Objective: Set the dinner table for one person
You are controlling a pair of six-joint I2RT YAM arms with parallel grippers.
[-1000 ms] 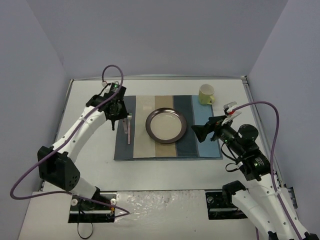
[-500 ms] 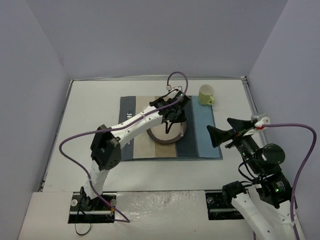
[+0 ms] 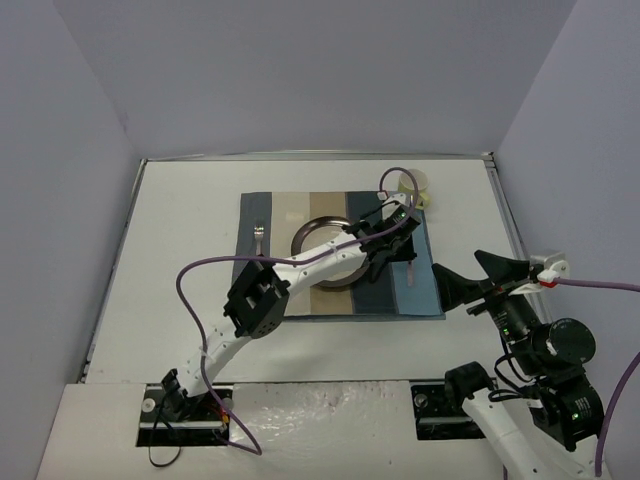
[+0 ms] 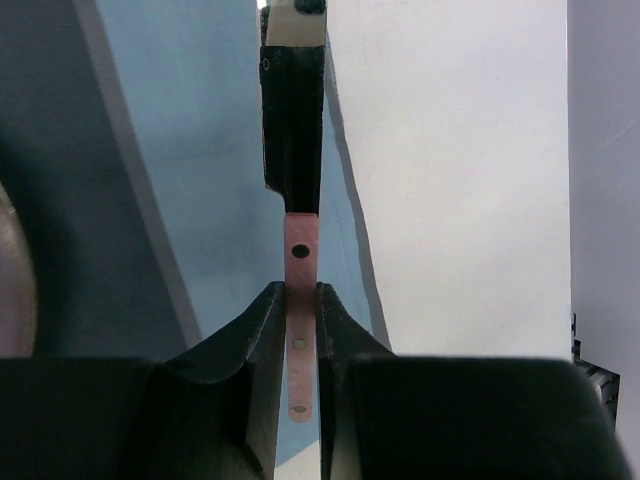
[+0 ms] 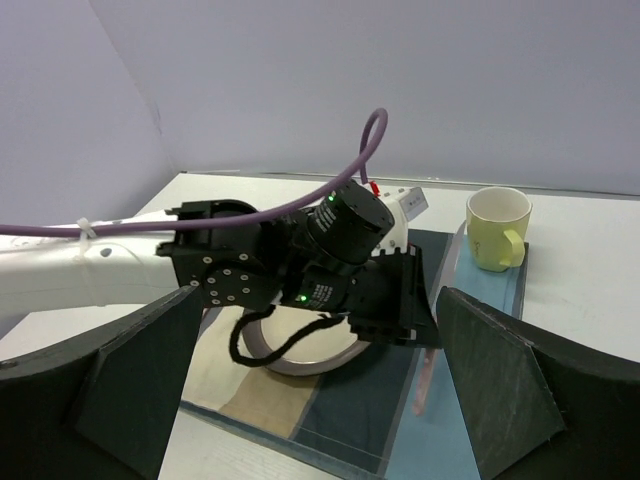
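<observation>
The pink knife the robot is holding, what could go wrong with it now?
1. The left gripper pinches the knife only by its thin handle, so it might twist or slip.
2. It hangs by the placemat's right edge, so it might land half on the bare table.
3. The left arm stretches across the plate near the yellow mug; pulling back could bump them.

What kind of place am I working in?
Probably a lab test cell staged for dining: plain panels wall a white tabletop holding a placemat, plate and mug.
</observation>
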